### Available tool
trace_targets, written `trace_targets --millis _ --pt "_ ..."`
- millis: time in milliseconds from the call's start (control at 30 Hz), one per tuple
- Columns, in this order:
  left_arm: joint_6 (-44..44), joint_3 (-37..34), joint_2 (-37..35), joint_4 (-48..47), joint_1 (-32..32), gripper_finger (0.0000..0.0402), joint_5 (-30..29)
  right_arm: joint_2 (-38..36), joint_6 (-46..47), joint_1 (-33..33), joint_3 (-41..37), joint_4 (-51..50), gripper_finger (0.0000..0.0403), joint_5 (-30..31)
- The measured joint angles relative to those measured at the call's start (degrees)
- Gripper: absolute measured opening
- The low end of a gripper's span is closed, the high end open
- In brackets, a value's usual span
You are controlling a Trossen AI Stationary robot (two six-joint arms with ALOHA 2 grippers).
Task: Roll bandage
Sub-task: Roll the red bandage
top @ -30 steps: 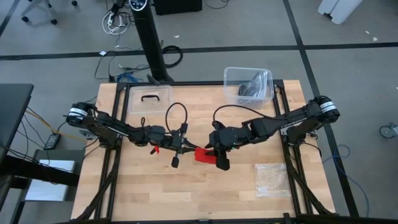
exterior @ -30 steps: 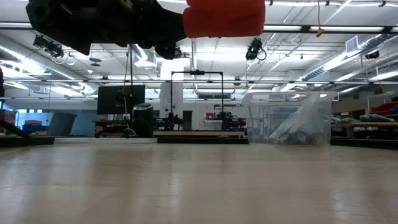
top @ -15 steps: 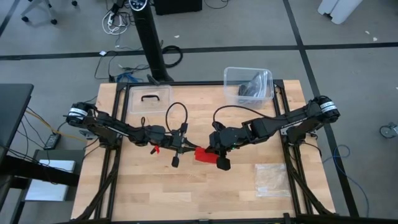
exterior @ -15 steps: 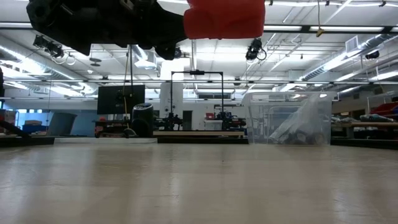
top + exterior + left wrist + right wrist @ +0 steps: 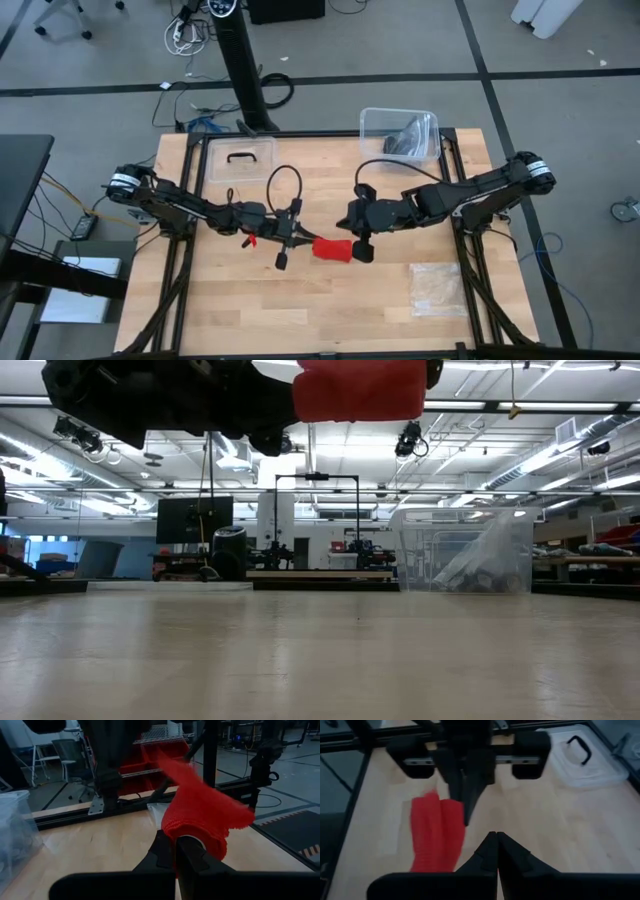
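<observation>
Wooden counter (image 5: pixel 250 310), mid-span: bandage (image 5: pixel 333 248), a stubby red roll, hangs above the surface at centre, clamped in my left jaws (image 5: pixel 300 240) with a loose flap sticking out. My right jaws (image 5: pixel 362 250) sit just beside the roll, pressed together and empty. Plastic bin (image 5: pixel 398 137) stands at the far edge.

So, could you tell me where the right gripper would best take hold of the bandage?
Probably the loose flap on the bandage roll's far end, opposite the left gripper, which pinches the near end. The right gripper, shut and empty, could approach from its own side.
</observation>
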Motion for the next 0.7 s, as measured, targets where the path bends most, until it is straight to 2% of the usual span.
trace_targets --millis 233,367,567,700 --pt "0.2 0.0 0.0 -1.77 -0.02 0.0 -0.76 -1.21 -0.26 -0.13 0.0 0.33 0.0 1.12" --pt "0.32 0.0 0.0 -1.9 -0.01 0.0 -1.09 -1.29 1.81 -0.13 0.0 0.54 0.0007 -4.19" --pt "1.51 0.0 0.0 -1.79 -0.02 0.0 -1.11 -0.09 2.97 -0.98 0.0 4.35 0.0081 -8.6" --pt "1.51 0.0 0.0 -1.6 -0.02 0.0 -0.37 3.4 2.9 -3.37 0.02 7.79 0.0131 -15.09"
